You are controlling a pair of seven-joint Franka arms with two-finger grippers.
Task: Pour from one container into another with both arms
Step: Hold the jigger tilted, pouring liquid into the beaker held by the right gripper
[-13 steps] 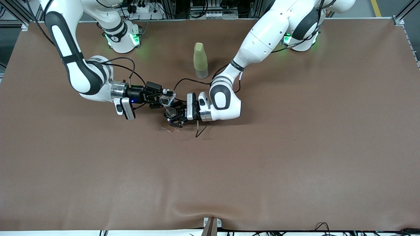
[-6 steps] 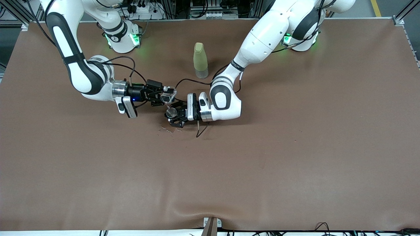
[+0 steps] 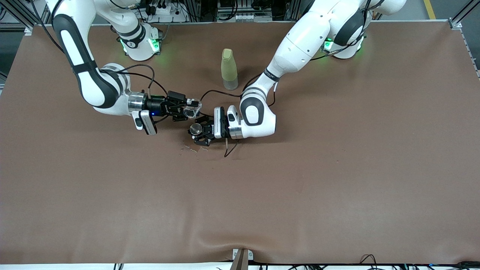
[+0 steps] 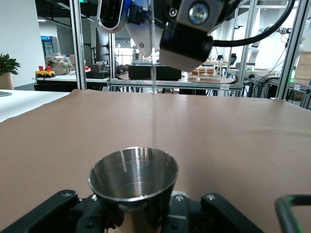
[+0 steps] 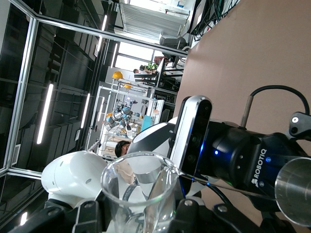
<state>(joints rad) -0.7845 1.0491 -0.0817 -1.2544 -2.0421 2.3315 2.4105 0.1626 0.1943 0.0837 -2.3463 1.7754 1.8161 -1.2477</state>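
My right gripper (image 3: 189,110) is shut on the tiny clear glass cup (image 3: 191,111), tipped on its side above the metal jigger (image 3: 195,129). A thin stream of liquid (image 4: 154,87) falls from the cup into the jigger's bowl (image 4: 133,172). My left gripper (image 3: 198,131) is shut on the jigger and holds it upright just above the table. In the right wrist view the glass cup (image 5: 141,194) sits between that gripper's fingers, with the jigger (image 5: 294,189) beside it.
A tall yellow-green bottle (image 3: 228,69) stands on the brown table (image 3: 337,168) between the two arm bases. A small wet spill (image 3: 191,149) marks the cloth just nearer the front camera than the jigger. A loose cable (image 3: 229,148) hangs under the left wrist.
The right gripper has shifted slightly away from the front camera and rolled the glass cup further over. The left gripper and jigger have stayed in place.
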